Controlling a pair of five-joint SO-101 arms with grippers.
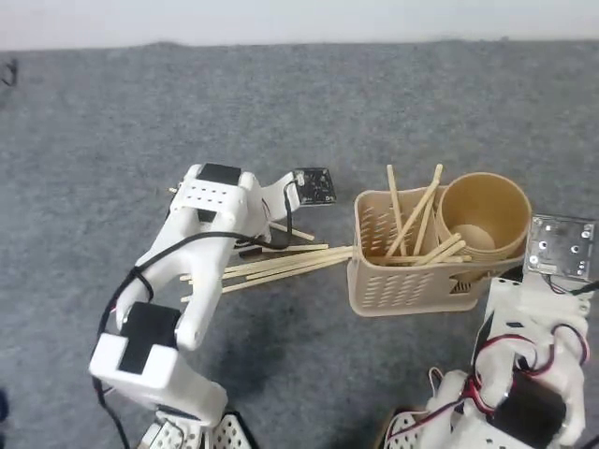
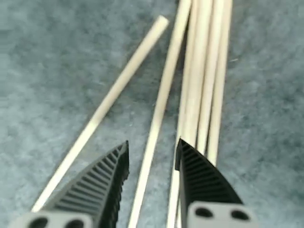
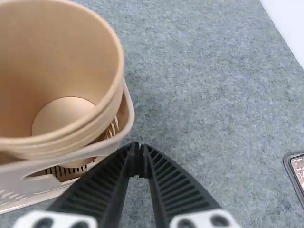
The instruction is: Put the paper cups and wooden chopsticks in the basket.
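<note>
Our left pincer [image 2: 153,145] hangs low over the loose chopsticks [image 1: 290,266] on the desk [image 1: 112,122], whose tips reach the wall of the basket [image 1: 412,292]; its jaws stand part open with nothing held, one stick lying between them and the tight bundle just beside one jaw. The cups [image 1: 468,206] sit nested in the basket, the stowed chopsticks [image 1: 412,220] leaning beside them; our right pincer [image 3: 138,147] is closed on nothing, just beside the basket wall. We judge the risks thus: closing here may catch a single stick, or pinch it off-centre so that it swings and slips (round wood rolls easily on ribbed pads); the jaw beside the bundle may scatter it; long sticks carried crosswise could strike the basket rim or flick out those already stowed.
</note>
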